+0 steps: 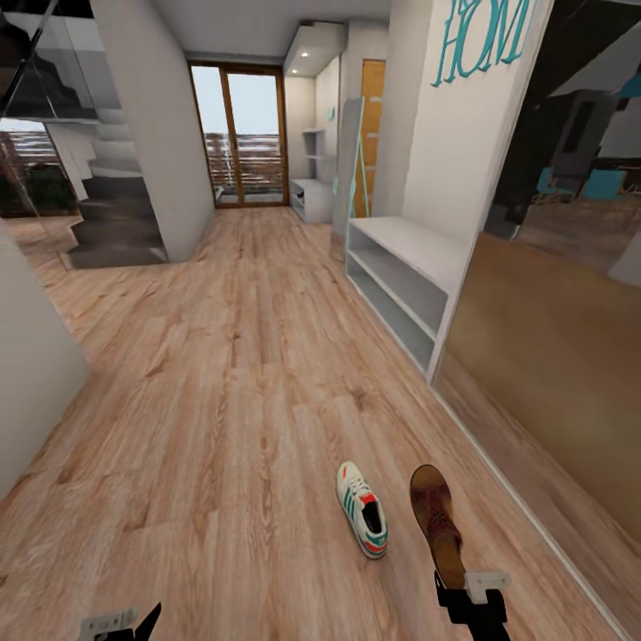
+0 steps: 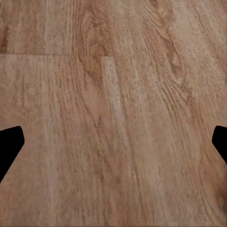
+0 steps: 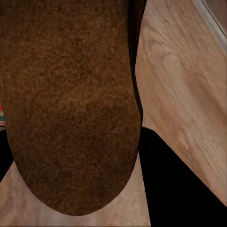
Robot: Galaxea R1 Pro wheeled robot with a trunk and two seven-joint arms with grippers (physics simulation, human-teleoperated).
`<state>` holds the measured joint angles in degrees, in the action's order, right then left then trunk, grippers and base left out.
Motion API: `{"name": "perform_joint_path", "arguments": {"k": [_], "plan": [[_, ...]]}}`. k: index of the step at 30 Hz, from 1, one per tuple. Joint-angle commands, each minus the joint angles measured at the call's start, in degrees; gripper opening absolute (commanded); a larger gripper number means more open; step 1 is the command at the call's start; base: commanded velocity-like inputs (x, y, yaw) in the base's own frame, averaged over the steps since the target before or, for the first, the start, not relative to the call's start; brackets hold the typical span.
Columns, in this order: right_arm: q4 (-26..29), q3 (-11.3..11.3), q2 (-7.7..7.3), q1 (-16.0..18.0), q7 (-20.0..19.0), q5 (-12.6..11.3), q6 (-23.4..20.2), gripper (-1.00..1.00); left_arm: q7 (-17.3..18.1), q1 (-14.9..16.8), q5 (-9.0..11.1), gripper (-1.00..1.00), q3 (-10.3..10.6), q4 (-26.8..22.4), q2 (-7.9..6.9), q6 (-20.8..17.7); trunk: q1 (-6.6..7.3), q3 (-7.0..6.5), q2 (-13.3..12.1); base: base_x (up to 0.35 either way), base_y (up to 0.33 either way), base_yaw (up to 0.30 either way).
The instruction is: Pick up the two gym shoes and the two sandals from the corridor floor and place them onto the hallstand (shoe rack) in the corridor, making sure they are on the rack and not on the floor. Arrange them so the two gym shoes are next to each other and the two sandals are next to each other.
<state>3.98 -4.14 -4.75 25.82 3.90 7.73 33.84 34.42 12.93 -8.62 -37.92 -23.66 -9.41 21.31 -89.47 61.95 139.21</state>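
One gym shoe (image 1: 361, 521), white with green stripes, lies on the corridor floor (image 1: 231, 418) just in front of me. Right beside it, a brown sandal (image 1: 435, 523) points away from me, its near end in my right gripper (image 1: 470, 595). In the right wrist view the sandal's footbed (image 3: 71, 109) sits between the black fingers (image 3: 179, 189), which are shut on it. My left gripper (image 1: 120, 623) hangs low at the left, and its fingertips (image 2: 9, 146) stand wide open over bare planks. The hallstand (image 1: 312, 198), with floating shelves above it, stands far down the corridor on the right.
A longer plain white two-shelf bench (image 1: 401, 276) lines the right wall, followed by a mirrored panel (image 1: 552, 294). Stairs (image 1: 116, 223) rise at the far left, and a glass door (image 1: 239, 133) ends the corridor. A white wall corner (image 1: 27, 383) juts in at the near left.
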Motion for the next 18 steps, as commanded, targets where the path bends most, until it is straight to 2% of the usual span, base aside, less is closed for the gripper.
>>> {"name": "perform_joint_path", "arguments": {"k": [1, 18], "plan": [[-0.03, -0.43, 0.01, 0.02, 0.09, 0.46, 0.13, -1.0, 0.29, 0.07, -0.61, 1.0, -0.49, 0.02, 0.03, 0.31, 0.0, -0.01, 0.02, 0.143, -0.243, 0.231], [-0.03, -0.43, 0.01, 0.02, 0.1, 0.48, 0.13, -1.0, 0.29, 0.07, -0.61, 1.0, -0.49, 0.02, 0.03, 0.31, 0.0, -0.94, 0.02, 0.143, -0.244, 0.231]]}}
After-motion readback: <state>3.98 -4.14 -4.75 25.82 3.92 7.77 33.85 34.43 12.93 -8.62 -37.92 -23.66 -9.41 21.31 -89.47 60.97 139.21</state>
